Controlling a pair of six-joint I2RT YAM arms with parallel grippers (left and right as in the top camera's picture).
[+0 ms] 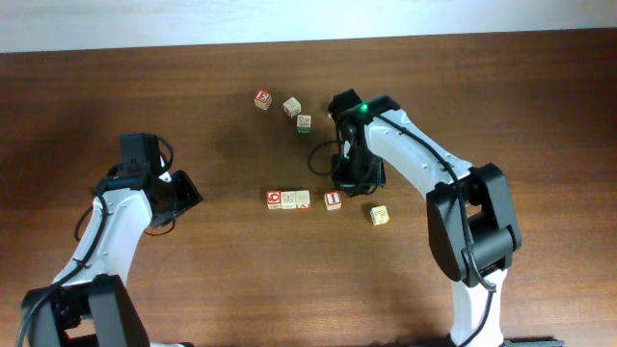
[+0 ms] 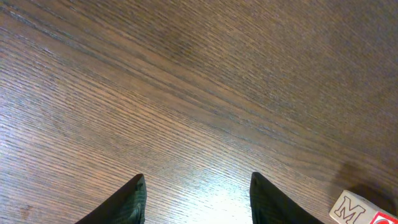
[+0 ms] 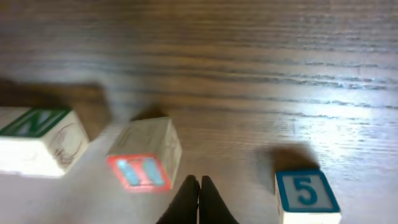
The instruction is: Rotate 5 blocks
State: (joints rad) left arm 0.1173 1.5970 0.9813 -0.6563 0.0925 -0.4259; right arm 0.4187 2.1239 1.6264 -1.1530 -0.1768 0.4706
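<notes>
Right wrist view: I see my right claw [image 3: 199, 196] pressed together, red-faced block [image 3: 143, 157] at its ten o'clock; left claw [image 2: 198, 185] spread.

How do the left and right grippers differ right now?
The left gripper is open; the right gripper is shut. The left gripper hangs over the table with one lettered block at its view's edge; the right gripper sits between a red-faced block and a blue 5 block. Both hold nothing.
</notes>
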